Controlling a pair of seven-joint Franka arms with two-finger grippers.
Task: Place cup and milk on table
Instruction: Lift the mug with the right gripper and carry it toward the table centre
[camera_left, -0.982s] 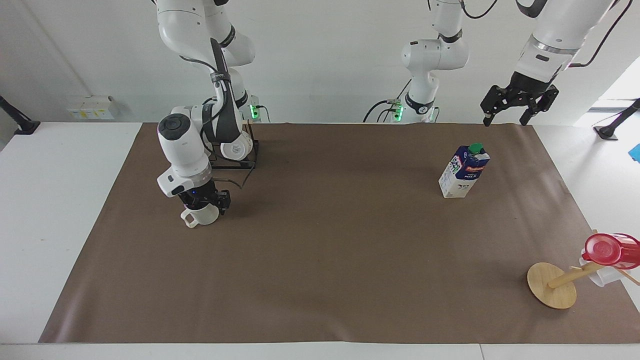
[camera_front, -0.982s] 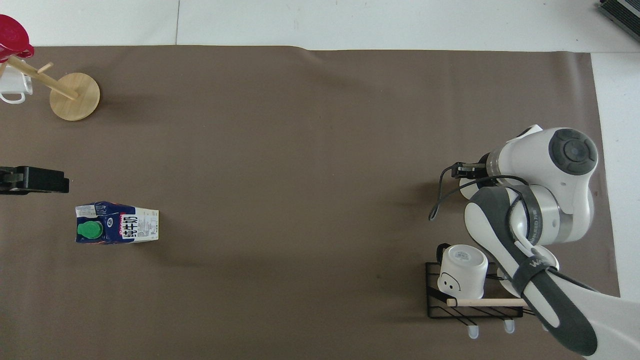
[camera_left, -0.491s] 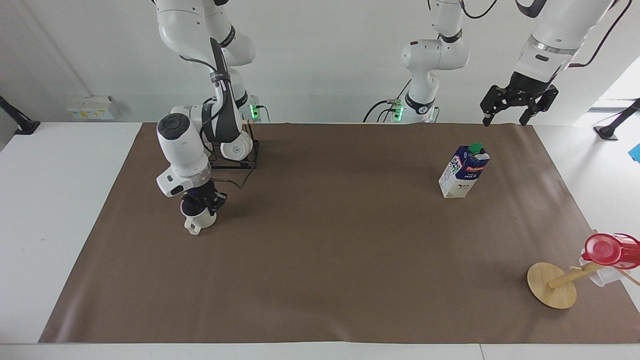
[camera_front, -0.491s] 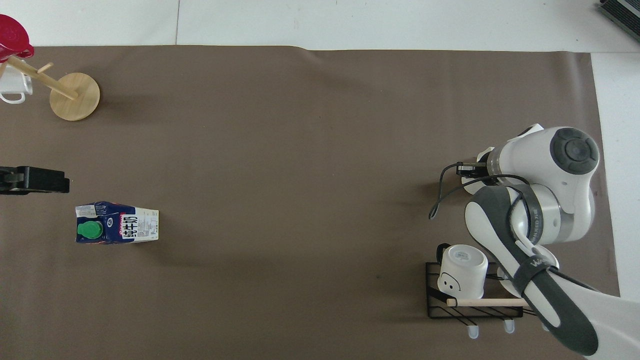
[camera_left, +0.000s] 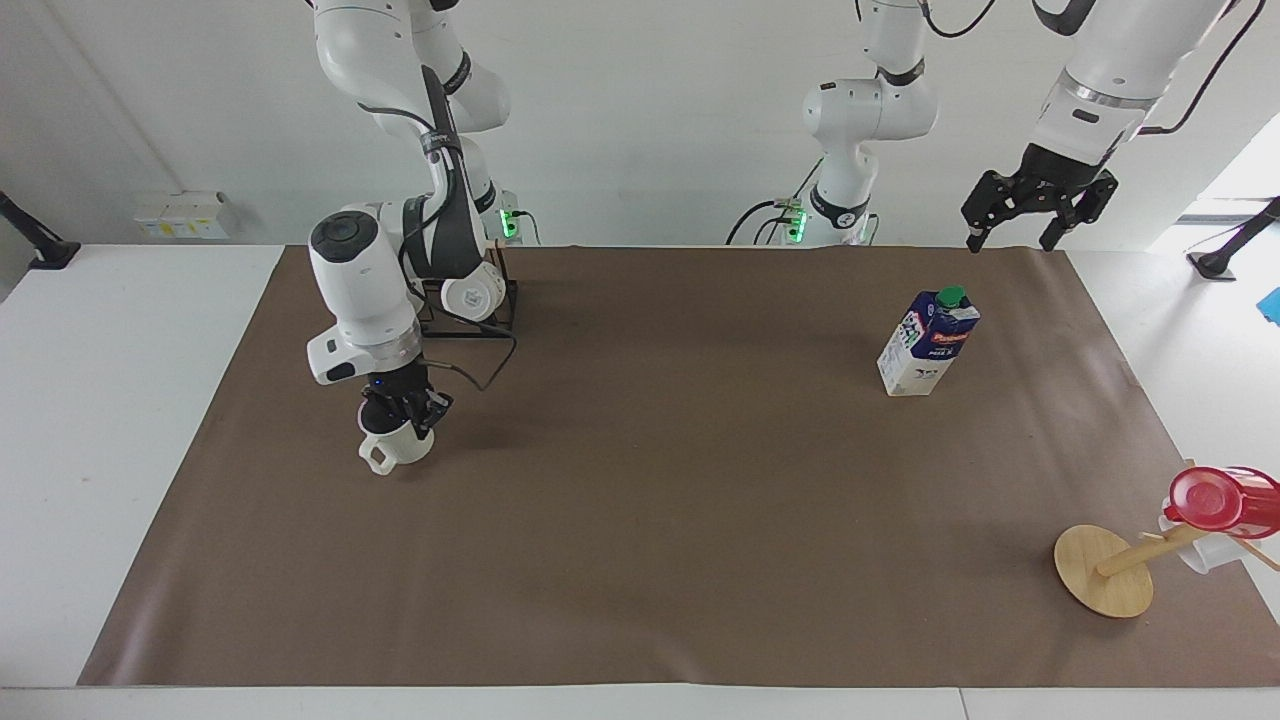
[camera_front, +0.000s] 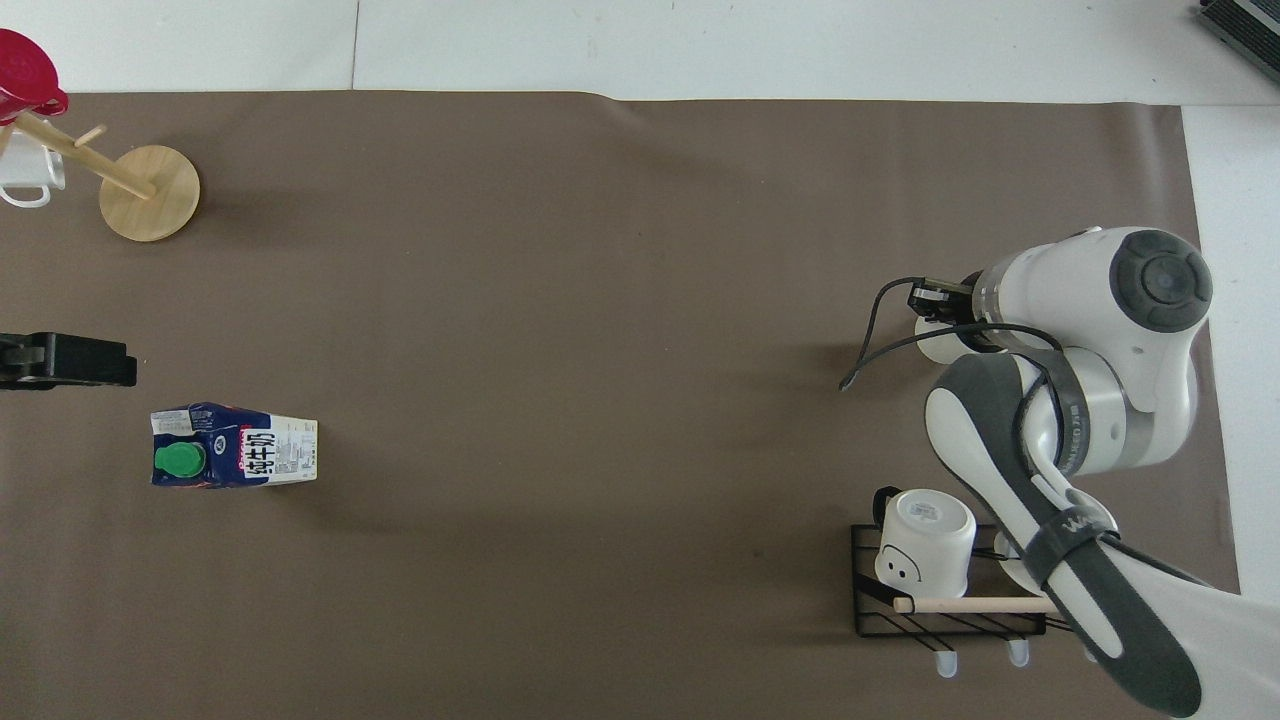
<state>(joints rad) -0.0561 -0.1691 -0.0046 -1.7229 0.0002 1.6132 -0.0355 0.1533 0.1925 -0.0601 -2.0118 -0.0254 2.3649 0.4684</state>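
Item: right gripper (camera_left: 403, 412) clamped on cream mug (camera_left: 395, 446), lower left of the facing frame.
I log the mug at the counter (camera_left: 640, 520) mat. Milk carton (camera_left: 928, 343) upright, right of centre. Left gripper (camera_left: 1012, 238) spread apart, upper right, waiting.

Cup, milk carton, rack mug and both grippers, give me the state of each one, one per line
cup: upright, held at its rim over the mat
milk carton: upright, cap on, standing free
rack mug: upside down on the wire rack
right gripper: shut on cup
left gripper: open, raised, waiting
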